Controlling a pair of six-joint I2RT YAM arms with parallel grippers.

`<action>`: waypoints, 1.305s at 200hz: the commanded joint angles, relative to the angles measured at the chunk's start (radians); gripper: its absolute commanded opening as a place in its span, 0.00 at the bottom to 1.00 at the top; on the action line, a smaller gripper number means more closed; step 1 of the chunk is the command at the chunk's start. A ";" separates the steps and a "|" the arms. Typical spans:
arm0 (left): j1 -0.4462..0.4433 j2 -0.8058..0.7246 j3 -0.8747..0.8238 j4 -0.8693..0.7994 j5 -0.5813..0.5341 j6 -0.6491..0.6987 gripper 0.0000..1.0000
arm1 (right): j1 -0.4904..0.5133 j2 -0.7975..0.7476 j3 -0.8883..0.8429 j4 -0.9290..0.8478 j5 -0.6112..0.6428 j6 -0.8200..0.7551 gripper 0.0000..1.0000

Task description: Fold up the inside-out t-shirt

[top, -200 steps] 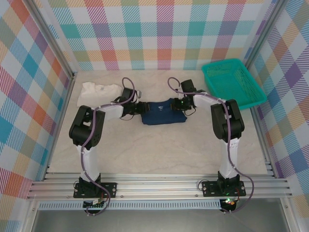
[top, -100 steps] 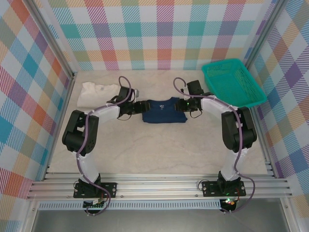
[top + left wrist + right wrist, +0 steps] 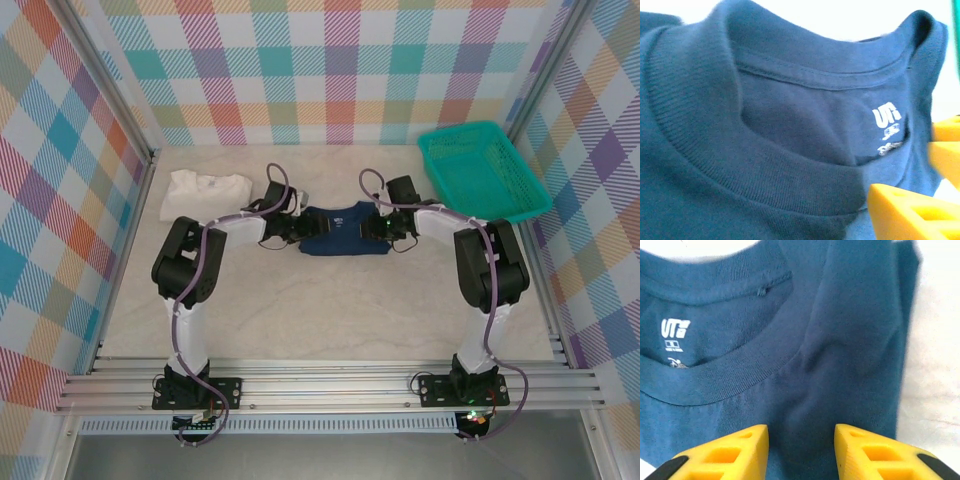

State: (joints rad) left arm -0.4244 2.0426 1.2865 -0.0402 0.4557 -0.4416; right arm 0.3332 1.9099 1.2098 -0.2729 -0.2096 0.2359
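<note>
The inside-out t-shirt (image 3: 343,232) lies folded into a small navy rectangle at the middle back of the table, collar towards the far wall. My left gripper (image 3: 298,222) is at its left edge. In the left wrist view the ribbed collar (image 3: 755,165) and white neck print (image 3: 886,120) are close up. One yellow finger (image 3: 910,215) stands far to the side and the other shows too. My right gripper (image 3: 378,226) is at the shirt's right edge. Its open fingers (image 3: 735,452) straddle flat cloth (image 3: 840,340) and pinch nothing.
A folded white shirt (image 3: 205,192) lies at the back left, close behind my left arm. A green mesh basket (image 3: 482,170) sits at the back right corner. Bare marble-patterned tabletop (image 3: 330,310) stretches between the shirt and the arm bases.
My left gripper has pushed right, further onto the collar, and its elbow has swung in. My right gripper drew back a little and rose slightly at the shirt's right edge. The shirt shifted slightly right.
</note>
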 commanded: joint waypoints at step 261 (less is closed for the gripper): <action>0.419 -0.034 0.676 -0.801 -0.362 0.872 0.00 | 0.009 -0.160 0.065 -0.098 0.027 -0.077 0.45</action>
State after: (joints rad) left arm -0.0540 1.9408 1.8412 -0.7341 0.1246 0.3340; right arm 0.3351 1.7260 1.2510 -0.3477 -0.1761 0.1875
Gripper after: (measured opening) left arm 0.101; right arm 0.451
